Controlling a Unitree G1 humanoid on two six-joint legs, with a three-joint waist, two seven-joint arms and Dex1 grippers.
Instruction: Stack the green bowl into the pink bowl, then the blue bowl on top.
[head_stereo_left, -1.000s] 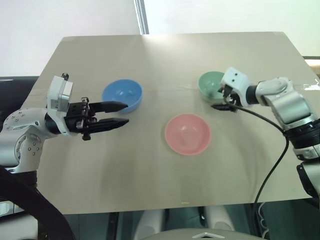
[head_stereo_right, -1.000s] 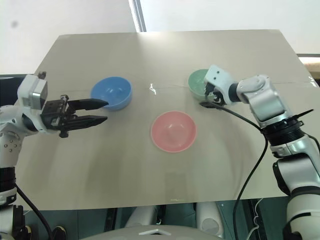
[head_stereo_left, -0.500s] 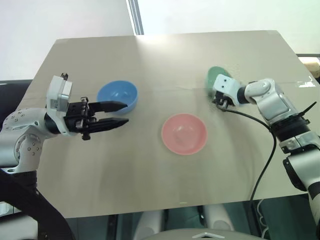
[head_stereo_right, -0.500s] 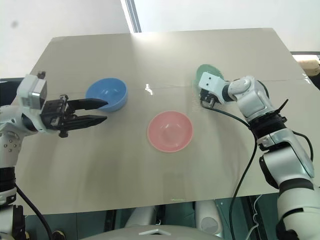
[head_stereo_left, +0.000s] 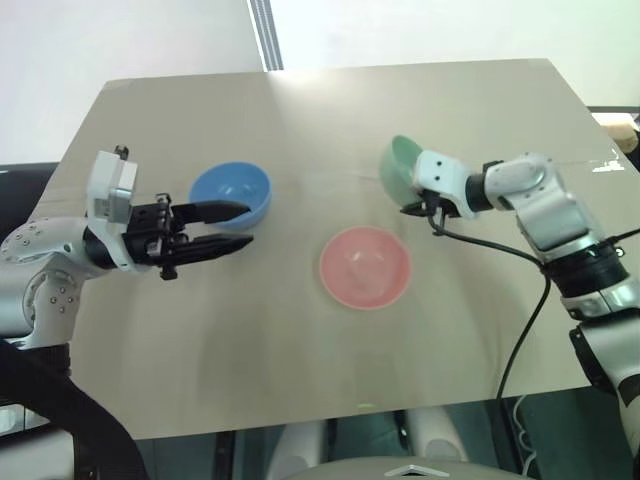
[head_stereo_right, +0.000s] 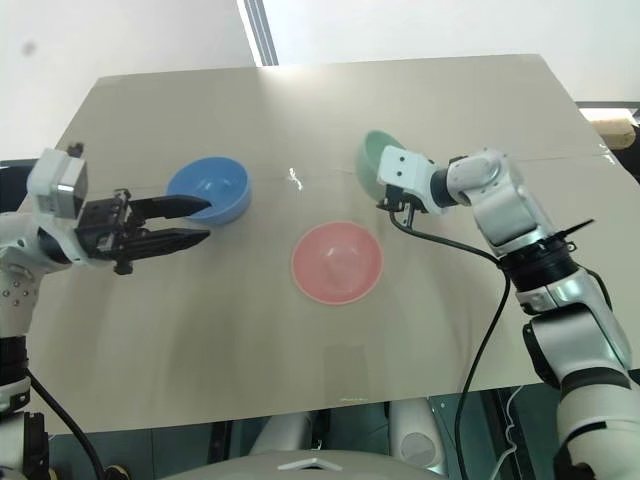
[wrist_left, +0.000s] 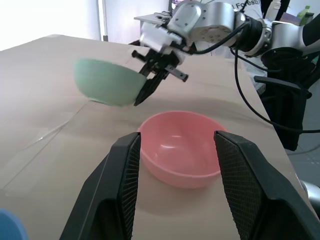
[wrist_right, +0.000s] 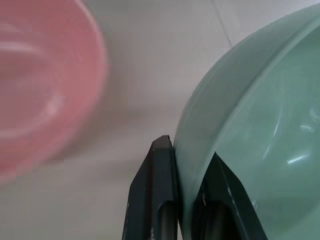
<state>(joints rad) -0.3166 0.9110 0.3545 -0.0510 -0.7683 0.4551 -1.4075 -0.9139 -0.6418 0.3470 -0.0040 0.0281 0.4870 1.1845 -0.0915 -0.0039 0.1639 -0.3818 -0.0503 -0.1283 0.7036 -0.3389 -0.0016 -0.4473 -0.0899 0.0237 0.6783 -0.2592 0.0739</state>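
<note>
My right gripper (wrist_right: 187, 200) is pinched on the rim of the green bowl (head_stereo_left: 400, 167), one finger inside the wall and one outside, so the bowl hangs tilted off the table (head_stereo_left: 300, 360) with its open side turned toward my wrist. I grip it by the edge because the rim is the only part thin enough to clamp, and that leaves the underside free to drop into another bowl. The pink bowl (head_stereo_left: 365, 266) sits upright just below and ahead of this hand, apart from the green one; that is where I judge the load must go, levelled out first so it nests instead of catching on the rim. My left gripper (head_stereo_left: 215, 227) waits half spread and holding nothing, pointing across the table, with the blue bowl (head_stereo_left: 231, 195) on the table just beside its fingertips, ready for the later step.
</note>
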